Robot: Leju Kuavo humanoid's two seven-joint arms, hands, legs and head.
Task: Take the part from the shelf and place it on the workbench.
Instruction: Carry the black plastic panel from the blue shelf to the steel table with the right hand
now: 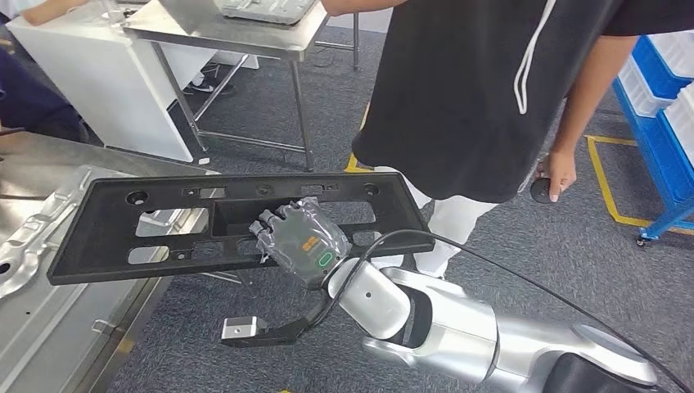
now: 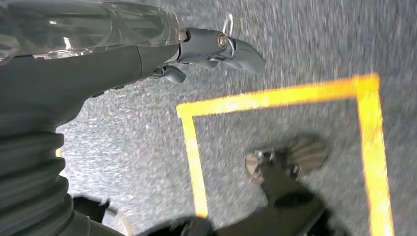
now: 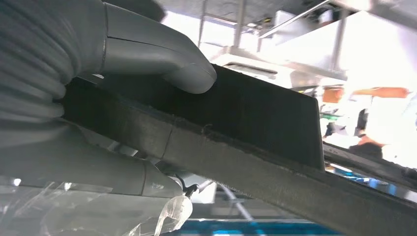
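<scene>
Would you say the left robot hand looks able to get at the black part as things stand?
Probably not right away: the left robot hand points at the floor, holding nothing, while the right robot hand grips the black part over the workbench.

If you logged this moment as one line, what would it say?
right hand: grips black plastic part | part: partly over metal workbench, not set down | left hand: hanging, holds nothing

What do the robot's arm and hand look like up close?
The right arm is shiny silver, built from rounded sections, with a thin black cable looping alongside it. The right hand is dark grey, wrapped in clear plastic, with an orange label and a green ring mark on its back. A black bracket with a small silver block sticks out at the wrist. Its thumb is thick, smooth and grey.
</scene>
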